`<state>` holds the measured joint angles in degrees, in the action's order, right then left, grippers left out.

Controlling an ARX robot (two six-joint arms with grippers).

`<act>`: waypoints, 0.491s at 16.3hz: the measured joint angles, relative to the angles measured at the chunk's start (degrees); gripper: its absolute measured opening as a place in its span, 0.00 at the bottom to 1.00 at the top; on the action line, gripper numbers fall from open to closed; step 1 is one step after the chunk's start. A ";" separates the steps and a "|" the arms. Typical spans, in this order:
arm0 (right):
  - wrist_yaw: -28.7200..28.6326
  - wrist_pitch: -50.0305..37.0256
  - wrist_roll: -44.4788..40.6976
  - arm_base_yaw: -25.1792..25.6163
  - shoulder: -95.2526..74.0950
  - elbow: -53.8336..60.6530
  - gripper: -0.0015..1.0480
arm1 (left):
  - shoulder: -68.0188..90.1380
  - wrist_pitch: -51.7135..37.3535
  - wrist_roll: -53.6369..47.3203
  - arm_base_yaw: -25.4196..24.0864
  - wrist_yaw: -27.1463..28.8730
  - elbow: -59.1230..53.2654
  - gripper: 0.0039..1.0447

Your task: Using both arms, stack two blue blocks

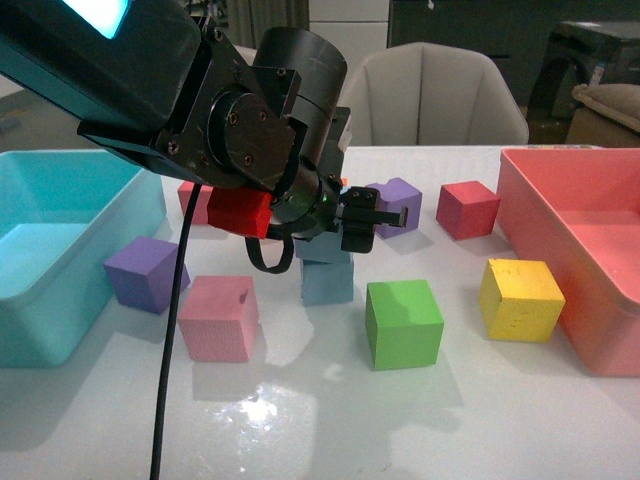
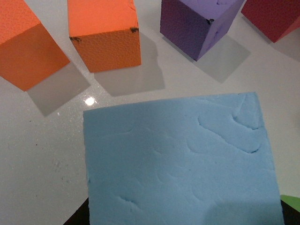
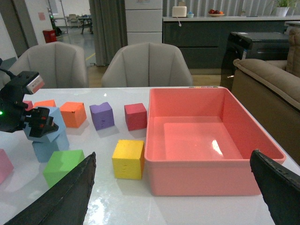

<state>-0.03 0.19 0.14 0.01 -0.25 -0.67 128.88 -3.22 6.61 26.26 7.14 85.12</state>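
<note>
One blue block [image 1: 327,283] rests on the white table between the pink and green cubes. Right above it my left gripper [image 1: 340,236] is shut on the second blue block [image 3: 50,123], which sits on or just over the lower one [image 3: 47,150], slightly askew. From the front, the black left arm [image 1: 200,90] hides most of the held block. A pale blue face [image 2: 178,159] fills the lower part of the left wrist view. My right gripper [image 3: 171,197] hangs open and empty above the table's near edge, its black fingers [image 3: 61,197] wide apart. It is out of the front view.
A turquoise bin [image 1: 40,330] stands at the left, a pink bin [image 1: 590,320] at the right. Around the stack lie purple [image 1: 145,272], pink [image 1: 218,318], green [image 1: 403,322], yellow [image 1: 520,298], red [image 1: 467,208] and purple [image 1: 398,200] cubes; two orange cubes [image 2: 105,37] sit behind.
</note>
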 joint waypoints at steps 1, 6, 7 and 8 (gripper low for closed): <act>0.00 0.00 0.00 0.00 0.00 0.00 0.94 | 0.13 0.04 0.70 0.09 0.13 0.22 0.49; 0.00 0.00 0.00 0.00 0.00 0.00 0.94 | 0.66 -0.87 0.63 0.20 2.62 0.35 0.49; 0.00 0.00 0.00 0.00 0.00 0.00 0.94 | 0.83 -1.03 0.48 0.46 3.43 0.37 0.49; 0.00 0.00 0.00 0.00 0.00 0.00 0.94 | 0.98 -0.90 0.48 0.44 3.65 0.48 0.49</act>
<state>-0.03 0.19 0.14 0.01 -0.25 -0.67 129.86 -4.12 7.09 26.70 10.79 85.60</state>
